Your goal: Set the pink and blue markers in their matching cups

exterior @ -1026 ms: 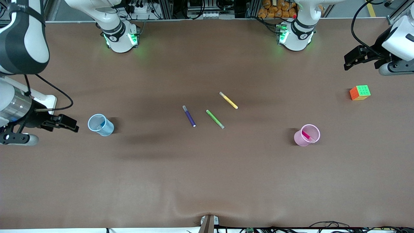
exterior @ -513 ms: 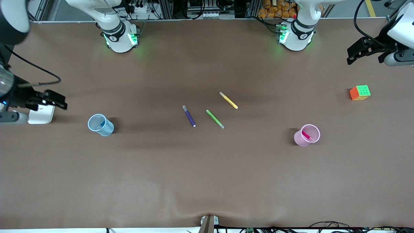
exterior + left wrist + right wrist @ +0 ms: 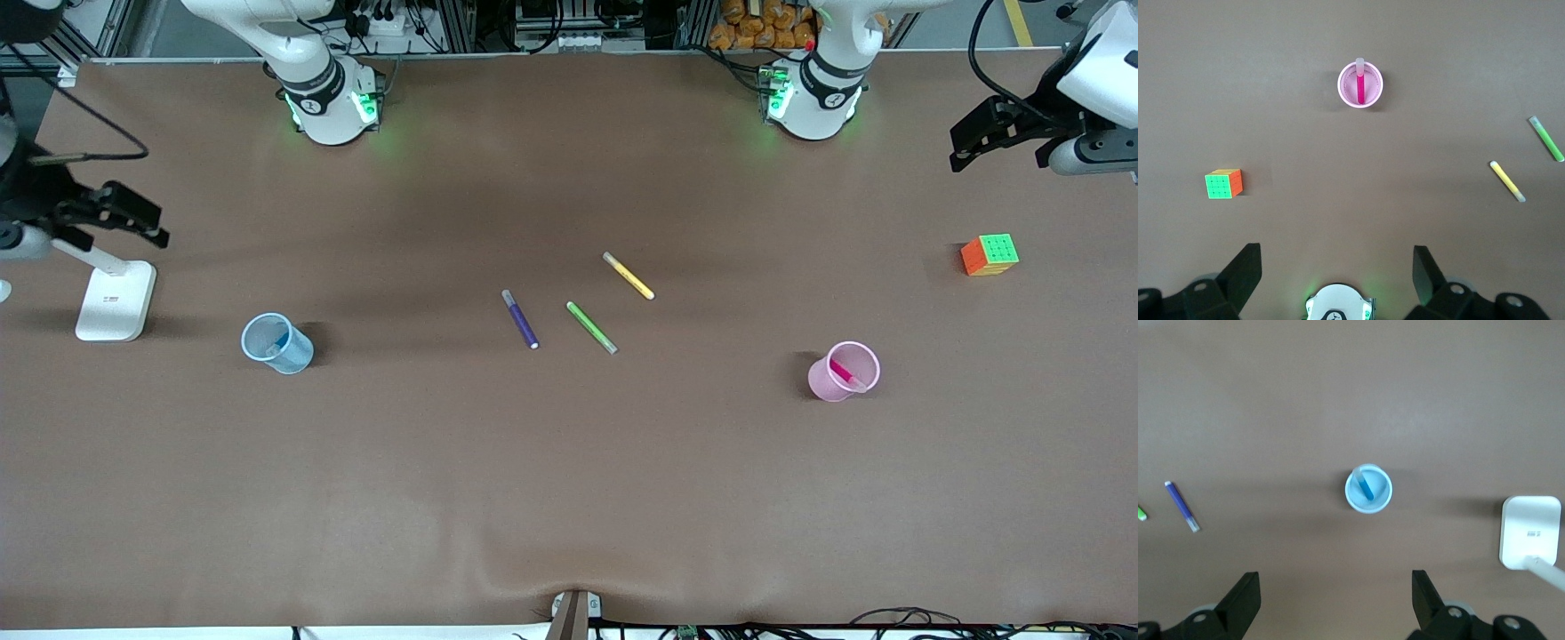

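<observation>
Pink marker (image 3: 847, 373) stood leaning inside pink cup (image 3: 843, 372), toward left arm's end of counter (image 3: 569, 498). Blue marker (image 3: 281, 340) sat in blue cup (image 3: 276, 343), toward right arm's end. Left hand (image 3: 969, 147) up over counter edge above colour cube (image 3: 989, 254), fingers spread wide, holding nothing. Right hand (image 3: 133, 216) up over white stand (image 3: 114, 302), also wide open, empty. Purple (image 3: 520, 318), green (image 3: 592, 327), yellow (image 3: 629, 276) pens lay mid-counter between cups.
</observation>
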You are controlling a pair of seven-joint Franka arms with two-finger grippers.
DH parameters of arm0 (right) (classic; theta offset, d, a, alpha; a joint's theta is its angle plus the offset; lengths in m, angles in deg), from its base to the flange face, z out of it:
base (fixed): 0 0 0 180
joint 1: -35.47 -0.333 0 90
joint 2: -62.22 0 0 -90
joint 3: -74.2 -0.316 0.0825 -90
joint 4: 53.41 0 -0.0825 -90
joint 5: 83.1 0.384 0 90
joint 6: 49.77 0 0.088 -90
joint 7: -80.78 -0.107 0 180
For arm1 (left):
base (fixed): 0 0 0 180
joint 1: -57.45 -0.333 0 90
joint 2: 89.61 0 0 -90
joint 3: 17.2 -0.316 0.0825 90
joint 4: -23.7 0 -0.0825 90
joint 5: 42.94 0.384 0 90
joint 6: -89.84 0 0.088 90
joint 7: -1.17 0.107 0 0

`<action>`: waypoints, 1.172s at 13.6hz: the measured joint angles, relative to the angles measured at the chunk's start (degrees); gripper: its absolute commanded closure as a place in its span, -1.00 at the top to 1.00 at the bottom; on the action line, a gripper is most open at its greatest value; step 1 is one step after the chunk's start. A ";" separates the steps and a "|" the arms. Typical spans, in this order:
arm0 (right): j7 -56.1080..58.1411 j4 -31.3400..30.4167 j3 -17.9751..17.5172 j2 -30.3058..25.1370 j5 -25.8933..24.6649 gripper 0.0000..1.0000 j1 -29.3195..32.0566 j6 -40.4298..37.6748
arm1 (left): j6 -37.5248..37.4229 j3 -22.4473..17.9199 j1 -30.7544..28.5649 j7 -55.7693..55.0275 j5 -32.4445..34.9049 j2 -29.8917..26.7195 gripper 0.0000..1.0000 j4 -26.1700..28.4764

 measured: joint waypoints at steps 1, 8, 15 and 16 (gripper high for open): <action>0.00 -0.93 -0.06 -0.62 -0.15 1.00 -0.39 0.46 | 0.03 -0.03 -0.02 0.00 0.00 0.00 1.00 0.02; 0.00 3.08 0.59 0.87 -2.43 1.00 -1.31 0.28 | 0.10 -0.08 -0.04 0.00 0.00 0.00 1.00 0.04; 0.00 3.26 0.88 1.06 -2.22 1.00 -1.51 0.17 | 0.41 -0.09 -0.04 0.00 0.00 0.45 1.00 -0.40; 0.00 3.26 0.86 1.07 -1.94 1.00 -1.64 0.20 | 0.42 -0.09 -0.04 0.00 0.00 0.61 1.00 -0.57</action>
